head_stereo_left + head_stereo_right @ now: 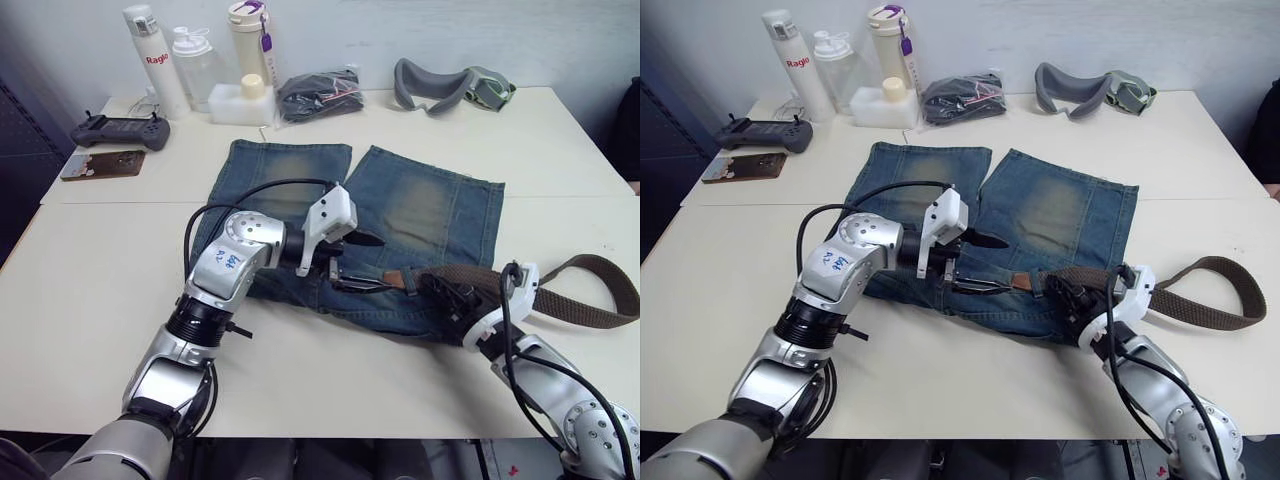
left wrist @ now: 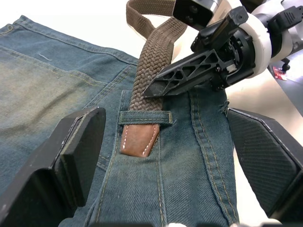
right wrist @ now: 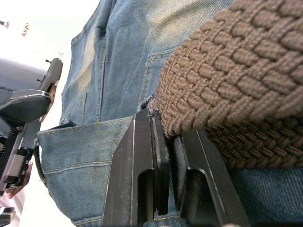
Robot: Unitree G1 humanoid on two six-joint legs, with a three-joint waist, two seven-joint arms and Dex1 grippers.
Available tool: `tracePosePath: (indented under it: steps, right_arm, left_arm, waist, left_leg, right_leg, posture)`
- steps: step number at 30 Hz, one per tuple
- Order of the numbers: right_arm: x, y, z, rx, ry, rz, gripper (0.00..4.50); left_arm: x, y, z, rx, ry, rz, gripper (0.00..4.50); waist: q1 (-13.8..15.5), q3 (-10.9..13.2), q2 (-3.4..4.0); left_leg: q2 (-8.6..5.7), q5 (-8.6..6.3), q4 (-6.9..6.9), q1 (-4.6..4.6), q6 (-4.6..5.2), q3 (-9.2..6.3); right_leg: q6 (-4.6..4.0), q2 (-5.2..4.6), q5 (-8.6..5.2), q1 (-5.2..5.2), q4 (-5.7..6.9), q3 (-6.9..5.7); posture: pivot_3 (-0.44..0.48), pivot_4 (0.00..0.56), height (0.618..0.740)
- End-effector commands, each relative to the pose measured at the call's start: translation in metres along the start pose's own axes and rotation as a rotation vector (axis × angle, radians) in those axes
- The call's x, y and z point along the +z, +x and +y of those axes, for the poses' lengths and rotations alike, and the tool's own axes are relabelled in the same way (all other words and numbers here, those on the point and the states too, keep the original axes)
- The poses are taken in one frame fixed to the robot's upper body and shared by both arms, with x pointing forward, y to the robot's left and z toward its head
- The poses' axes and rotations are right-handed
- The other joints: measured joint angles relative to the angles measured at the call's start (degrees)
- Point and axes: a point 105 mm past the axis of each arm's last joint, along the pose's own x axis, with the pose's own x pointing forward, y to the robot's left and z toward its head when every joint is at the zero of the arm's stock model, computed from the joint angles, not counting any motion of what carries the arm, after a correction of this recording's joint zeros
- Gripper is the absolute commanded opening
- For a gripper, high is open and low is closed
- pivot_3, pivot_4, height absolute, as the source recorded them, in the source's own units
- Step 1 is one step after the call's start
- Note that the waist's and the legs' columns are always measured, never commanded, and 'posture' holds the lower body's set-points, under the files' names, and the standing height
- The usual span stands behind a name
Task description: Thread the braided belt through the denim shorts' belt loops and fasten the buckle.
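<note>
L gripper hovers open over denim shorts, mid-table. Braided belt: tan tip just through one belt loop. R gripper pinches belt at right. Remaining loops & buckle fastening still undone.

bottles | black bundle | goggles | controller | phone

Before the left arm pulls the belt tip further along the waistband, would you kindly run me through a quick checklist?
1. Belt tip is through a belt loop: ok.
2. Left gripper is open around the tip: ok.
3. Right gripper is shut on the belt: ok.
4. Shorts lie flat: ok.
5. Next loop's position: cannot tell.
6. Buckle location: cannot tell.
</note>
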Motion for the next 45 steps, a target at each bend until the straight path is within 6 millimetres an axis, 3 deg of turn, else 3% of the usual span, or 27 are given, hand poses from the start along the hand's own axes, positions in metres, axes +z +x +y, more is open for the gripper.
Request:
tracePosePath:
  steps: [1, 3, 6, 10, 26, 33, 36, 39, 40, 45]
  right_arm:
    - [-0.014, 0.002, 0.005, 0.017, -0.007, 0.048, 0.00]
    - [-0.012, 0.002, 0.003, 0.009, 0.003, 0.039, 0.00]
    - [0.000, -0.005, 0.000, 0.014, 0.029, -0.005, 1.12]
    - [0.011, -0.016, -0.008, -0.027, 0.027, -0.042, 3.08]
    - [0.026, -0.044, -0.024, -0.049, 0.259, -0.256, 3.08]
    - [0.028, -0.046, -0.027, -0.043, 0.292, -0.287, 3.08]
    - [0.029, -0.043, -0.025, -0.024, 0.296, -0.290, 1.91]
    - [0.026, -0.037, -0.023, -0.021, 0.280, -0.265, 0.31]
    - [0.024, -0.035, -0.023, -0.026, 0.273, -0.256, 0.08]
    - [0.011, -0.016, -0.012, -0.001, 0.211, -0.176, 0.08]
  left_arm:
    - [0.006, 0.003, -0.005, -0.021, 0.027, -0.020, 4.44]
    - [0.006, 0.004, -0.005, -0.022, 0.028, -0.019, 4.44]
    - [0.005, 0.005, -0.006, -0.026, 0.031, -0.018, 4.50]
    - [0.004, 0.006, -0.007, -0.032, 0.034, -0.015, 4.50]
    - [0.003, 0.008, -0.006, -0.051, 0.051, 0.002, 4.50]
    - [0.003, 0.010, -0.005, -0.058, 0.059, 0.006, 4.50]
    - [0.003, 0.009, -0.004, -0.053, 0.062, 0.010, 4.50]
    - [0.002, 0.007, -0.003, -0.043, 0.071, 0.025, 4.50]
    - [0.001, 0.006, -0.003, -0.043, 0.074, 0.031, 4.50]
    - [-0.008, 0.002, 0.000, -0.017, 0.130, 0.087, 4.50]
  waist:
    - [0.0, 0.0, -0.01]
    - [0.0, 0.0, -0.03]
    - [0.1, 0.0, -0.04]
    - [0.2, 0.0, -0.05]
    - [0.2, -0.1, -0.08]
    - [0.2, -0.1, -0.08]
    - [0.2, -0.1, -0.08]
    - [0.2, -0.1, -0.08]
    - [0.2, -0.1, -0.07]
    - [0.1, -0.1, -0.07]
  left_leg:
    - [0.00, 0.00, -0.01, 0.02, 0.00, 0.00]
    - [0.00, -0.02, -0.01, 0.07, -0.01, 0.00]
    - [0.01, -0.02, 0.00, 0.07, -0.02, 0.00]
    - [-0.07, -0.03, 0.02, 0.07, 0.01, 0.00]
    - [-0.20, -0.07, 0.04, 0.05, 0.08, -0.03]
    - [-0.20, -0.10, 0.04, 0.05, 0.14, -0.03]
    - [-0.20, -0.10, 0.04, 0.05, 0.14, -0.03]
    - [-0.20, -0.10, 0.04, 0.05, 0.13, -0.03]
    - [-0.20, -0.10, 0.03, 0.05, 0.13, -0.03]
    - [-0.18, -0.09, 0.03, 0.05, 0.10, -0.04]
  right_leg:
    - [0.00, 0.00, 0.00, 0.00, 0.00, 0.01]
    - [0.00, -0.01, 0.00, 0.00, 0.00, 0.03]
    - [-0.01, -0.02, 0.00, 0.00, 0.01, 0.04]
    - [-0.01, -0.01, 0.00, 0.01, 0.02, 0.06]
    - [-0.03, -0.10, -0.02, 0.01, 0.05, 0.14]
    - [-0.06, -0.10, -0.03, 0.00, 0.06, 0.14]
    - [-0.07, -0.11, -0.03, -0.01, 0.06, 0.15]
    - [-0.07, -0.11, -0.04, -0.01, 0.06, 0.15]
    - [-0.07, -0.11, -0.04, -0.02, 0.06, 0.15]
    - [-0.10, -0.11, -0.05, -0.03, 0.08, 0.15]
  posture:
    - [0.000, 0.150, 0.636]
    - [0.000, 0.150, 0.636]
    - [0.000, 0.150, 0.636]
    - [0.000, 0.150, 0.636]
    - [0.000, 0.150, 0.636]
    - [0.000, 0.150, 0.636]
    - [0.000, 0.150, 0.636]
    - [0.000, 0.150, 0.636]
    - [0.000, 0.150, 0.636]
    - [0.000, 0.150, 0.636]
